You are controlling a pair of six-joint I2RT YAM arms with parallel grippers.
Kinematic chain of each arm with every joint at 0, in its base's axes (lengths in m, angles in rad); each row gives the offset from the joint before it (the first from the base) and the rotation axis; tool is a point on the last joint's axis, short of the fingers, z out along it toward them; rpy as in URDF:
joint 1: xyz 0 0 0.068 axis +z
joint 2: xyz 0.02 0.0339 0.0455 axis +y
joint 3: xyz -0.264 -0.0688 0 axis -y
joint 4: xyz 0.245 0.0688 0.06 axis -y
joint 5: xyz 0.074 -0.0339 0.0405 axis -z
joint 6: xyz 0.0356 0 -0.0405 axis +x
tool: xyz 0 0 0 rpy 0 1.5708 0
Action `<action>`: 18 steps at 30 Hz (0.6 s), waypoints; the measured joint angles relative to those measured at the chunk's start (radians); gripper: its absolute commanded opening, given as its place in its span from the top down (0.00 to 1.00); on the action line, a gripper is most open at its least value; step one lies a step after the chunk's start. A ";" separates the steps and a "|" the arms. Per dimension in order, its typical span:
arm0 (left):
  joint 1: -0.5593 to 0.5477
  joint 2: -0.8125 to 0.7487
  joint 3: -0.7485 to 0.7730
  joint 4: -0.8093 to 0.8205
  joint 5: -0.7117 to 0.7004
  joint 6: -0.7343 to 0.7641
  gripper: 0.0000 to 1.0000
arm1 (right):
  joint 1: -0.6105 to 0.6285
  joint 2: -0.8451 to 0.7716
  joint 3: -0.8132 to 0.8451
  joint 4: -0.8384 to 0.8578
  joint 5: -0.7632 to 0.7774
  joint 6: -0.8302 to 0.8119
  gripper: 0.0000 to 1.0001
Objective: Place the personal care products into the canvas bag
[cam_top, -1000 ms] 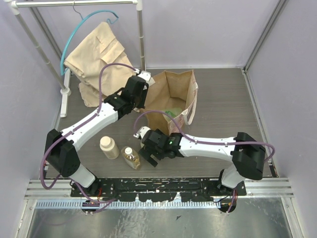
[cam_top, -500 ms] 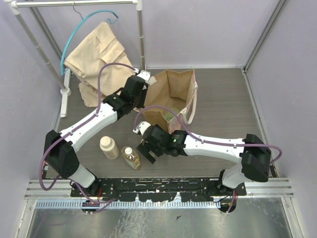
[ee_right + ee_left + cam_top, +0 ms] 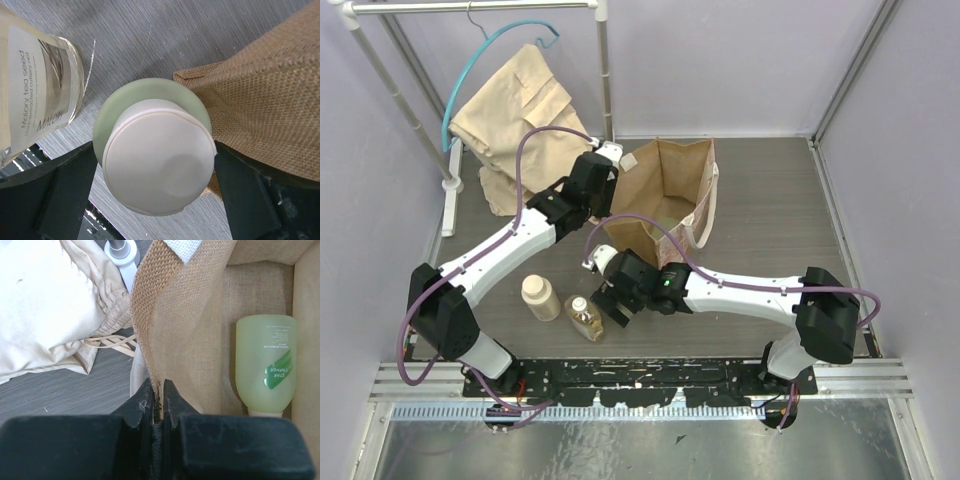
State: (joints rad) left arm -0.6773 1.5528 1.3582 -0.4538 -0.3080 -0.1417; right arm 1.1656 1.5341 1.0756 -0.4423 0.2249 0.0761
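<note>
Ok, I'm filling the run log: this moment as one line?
left fingers: shut on canvas bag rim | right fingers: open around cream-topped green bottle | in bag: green cylinder

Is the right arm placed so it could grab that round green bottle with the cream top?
Probably yes. The right gripper is open, one finger on each side of the round green bottle, with nothing between. The amber bottle and the canvas bag stand close beside it, so room is tight.

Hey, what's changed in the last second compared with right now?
The right fingers moved left toward the amber white-capped bottle, and are now open around the round green cream-topped bottle. Nothing was grasped or released. Unchanged: left fingers shut on the tan canvas bag rim, cream bottle.
</note>
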 measured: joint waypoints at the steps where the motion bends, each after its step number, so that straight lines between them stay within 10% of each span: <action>1: 0.000 0.000 0.000 0.000 0.000 0.000 1.00 | 0.000 0.000 0.000 0.005 0.000 -0.002 0.00; 13: 0.000 0.000 0.000 0.000 0.000 0.000 1.00 | -0.003 0.032 0.004 0.077 0.000 -0.026 0.06; 18: 0.000 0.000 0.000 0.000 -0.001 0.000 1.00 | -0.003 0.053 0.005 0.095 0.000 -0.028 0.23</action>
State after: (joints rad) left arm -0.6777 1.5528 1.3579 -0.4538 -0.3088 -0.1413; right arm 1.1629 1.5867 1.0809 -0.3477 0.2245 0.0479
